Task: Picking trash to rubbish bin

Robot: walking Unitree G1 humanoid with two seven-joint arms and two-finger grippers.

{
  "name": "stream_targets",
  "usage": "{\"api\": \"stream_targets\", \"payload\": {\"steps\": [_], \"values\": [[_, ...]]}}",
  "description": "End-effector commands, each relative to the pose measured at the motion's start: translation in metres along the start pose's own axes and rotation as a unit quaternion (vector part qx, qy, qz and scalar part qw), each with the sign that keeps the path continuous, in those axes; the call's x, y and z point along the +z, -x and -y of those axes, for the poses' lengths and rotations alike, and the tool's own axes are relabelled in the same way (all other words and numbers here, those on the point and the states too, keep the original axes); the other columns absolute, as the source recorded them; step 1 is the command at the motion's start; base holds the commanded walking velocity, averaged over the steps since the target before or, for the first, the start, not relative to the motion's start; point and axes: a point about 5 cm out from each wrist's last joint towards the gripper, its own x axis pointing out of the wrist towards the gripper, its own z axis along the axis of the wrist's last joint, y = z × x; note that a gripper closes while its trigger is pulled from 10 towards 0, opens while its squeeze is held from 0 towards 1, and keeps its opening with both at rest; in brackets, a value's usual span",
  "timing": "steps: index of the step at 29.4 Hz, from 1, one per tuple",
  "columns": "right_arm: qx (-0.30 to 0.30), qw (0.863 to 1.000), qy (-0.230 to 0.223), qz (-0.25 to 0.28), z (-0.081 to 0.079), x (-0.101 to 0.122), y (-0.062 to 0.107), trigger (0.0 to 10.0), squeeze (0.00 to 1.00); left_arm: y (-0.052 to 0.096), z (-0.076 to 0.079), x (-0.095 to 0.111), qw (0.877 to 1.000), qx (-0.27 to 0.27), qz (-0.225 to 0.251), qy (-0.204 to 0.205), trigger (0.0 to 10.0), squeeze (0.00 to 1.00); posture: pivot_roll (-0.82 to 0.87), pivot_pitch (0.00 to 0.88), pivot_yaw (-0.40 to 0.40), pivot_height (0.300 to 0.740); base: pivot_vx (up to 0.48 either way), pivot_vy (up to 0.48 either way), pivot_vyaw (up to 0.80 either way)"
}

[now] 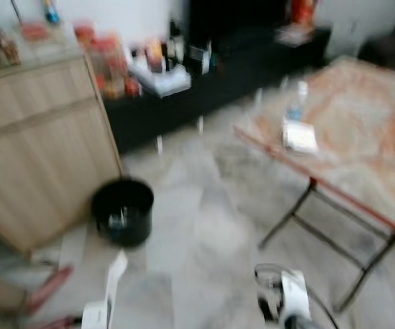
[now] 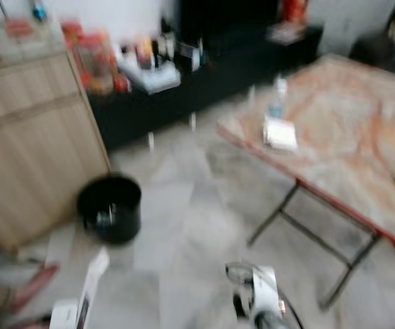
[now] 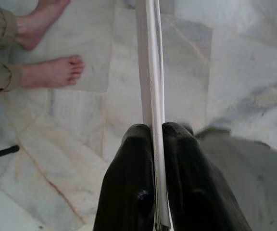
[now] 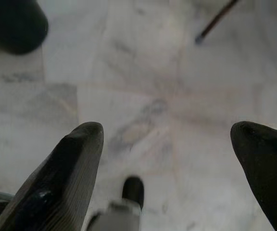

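White flat packaging point(image 3: 150, 72) is pinched edge-on between the closed fingers point(image 3: 129, 187) of the left gripper point(image 3: 152, 144), low at 7 o'clock, so it probably hangs ready for dropping. Black bin point(image 1: 123, 211) stands on the marble floor point(image 1: 197, 240) at 8 o'clock, near the wooden cabinet point(image 1: 40, 144). Right gripper point(image 4: 167, 139) hangs spread and empty.

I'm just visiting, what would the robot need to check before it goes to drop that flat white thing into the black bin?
1. Grip: left gripper shut on the flat white card: ok.
2. Black bin in sight, standing upright on the floor beside the wooden cabinet: ok.
3. Card over the bin: not ok, it is short of it.
4. Person's bare feet near the left gripper: not ok, mind them.
5. Right gripper open, holding nothing: ok.
6. Head view sharp: not ok, blurred.
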Motion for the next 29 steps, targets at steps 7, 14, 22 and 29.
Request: {"api": "stream_targets", "payload": {"steps": [7, 14, 22, 29], "values": [[0.009, 1.0, 0.006, 0.0, -0.007, -0.001, -0.001, 10.0, 0.0, 0.0, -0.009, 0.0, 1.0, 0.012, 0.001, 0.0, 10.0, 0.0, 0.06, 0.065, -0.046, 0.74, 0.462, 0.0, 0.46], [0.013, 1.0, -0.004, 0.0, -0.009, -0.002, -0.001, 10.0, 0.0, 0.0, -0.009, 0.001, 1.0, 0.011, 0.003, -0.001, 10.0, 0.0, 0.07, 0.064, -0.045, 0.74, 0.457, 0.0, 0.31], [0.016, 1.0, 0.01, 0.0, -0.01, -0.002, -0.001, 10.0, 0.0, 0.0, -0.008, 0.002, 1.0, 0.011, 0.005, -0.002, 10.0, 0.0, 0.07, 0.065, -0.045, 0.74, 0.452, 0.0, 0.38], [0.017, 1.0, -0.003, 0.003, -0.011, -0.002, -0.001, 10.0, 0.0, -0.002, 0.0, 0.016, 0.999, -0.003, 0.042, -0.023, 10.0, 0.0, 0.08, 0.068, -0.044, 0.74, 0.447, 0.0, 0.0]]}}
